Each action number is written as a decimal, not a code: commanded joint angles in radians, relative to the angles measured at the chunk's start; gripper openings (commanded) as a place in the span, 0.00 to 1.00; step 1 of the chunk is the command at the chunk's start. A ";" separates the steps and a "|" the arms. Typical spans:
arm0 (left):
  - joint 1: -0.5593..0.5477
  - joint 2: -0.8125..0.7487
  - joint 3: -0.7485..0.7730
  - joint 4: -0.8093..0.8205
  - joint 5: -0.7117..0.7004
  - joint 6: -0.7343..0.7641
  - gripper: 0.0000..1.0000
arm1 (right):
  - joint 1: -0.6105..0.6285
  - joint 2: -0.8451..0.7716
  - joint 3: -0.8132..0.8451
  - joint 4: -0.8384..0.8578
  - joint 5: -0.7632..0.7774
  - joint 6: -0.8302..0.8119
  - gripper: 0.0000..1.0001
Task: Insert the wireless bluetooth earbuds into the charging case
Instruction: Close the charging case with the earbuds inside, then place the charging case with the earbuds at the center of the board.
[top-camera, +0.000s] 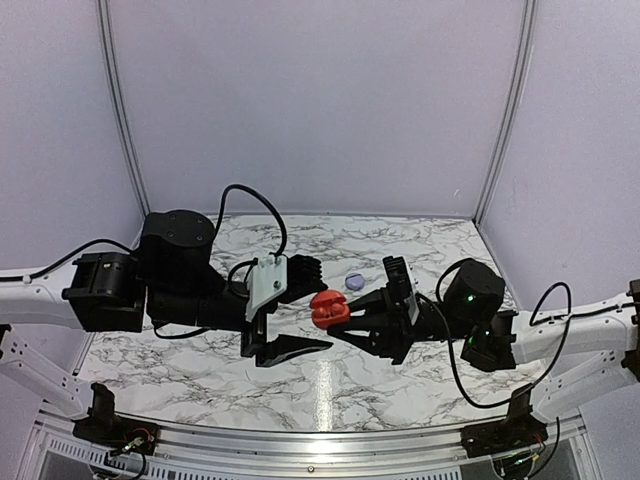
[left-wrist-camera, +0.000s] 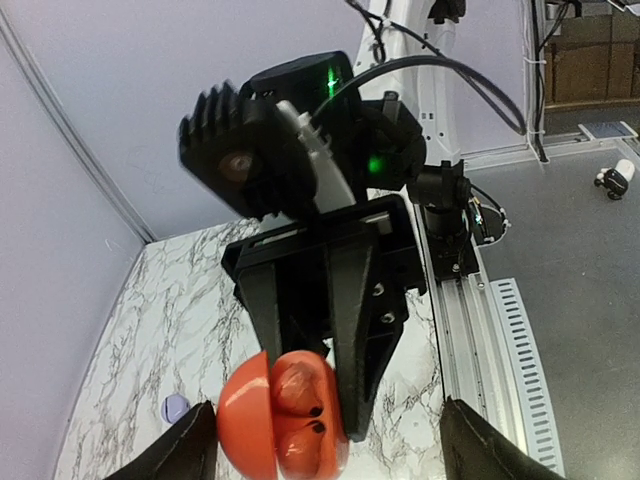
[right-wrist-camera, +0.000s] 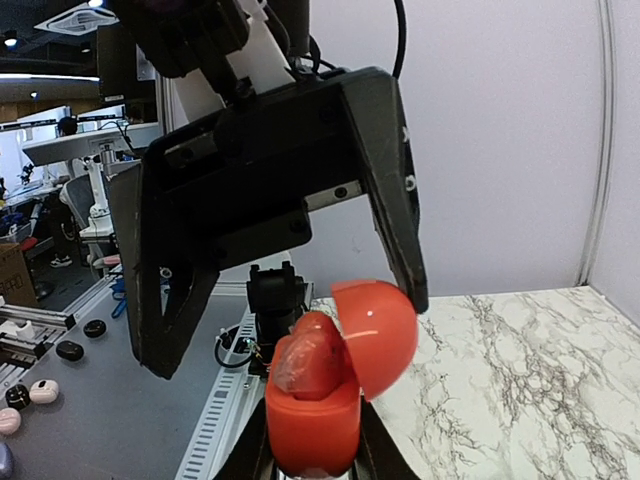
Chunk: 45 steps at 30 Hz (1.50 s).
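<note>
Inside the charging case (right-wrist-camera: 312, 432), earbuds (right-wrist-camera: 303, 360); right tool (top-camera: 348, 318) clamps the case.

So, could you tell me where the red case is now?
In the top view the case is over the table's middle, gripped by the right pincer, with the open left pincer straddling it from the left.
</note>
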 joint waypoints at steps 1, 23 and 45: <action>-0.068 0.021 0.036 -0.058 0.032 0.060 0.77 | -0.030 0.016 0.042 0.038 0.049 0.074 0.00; -0.094 -0.046 0.053 -0.087 -0.133 0.112 0.79 | -0.039 0.005 0.039 0.019 0.044 0.107 0.00; -0.119 0.083 0.081 -0.130 -0.225 0.231 0.74 | -0.041 0.024 0.062 0.038 0.028 0.191 0.00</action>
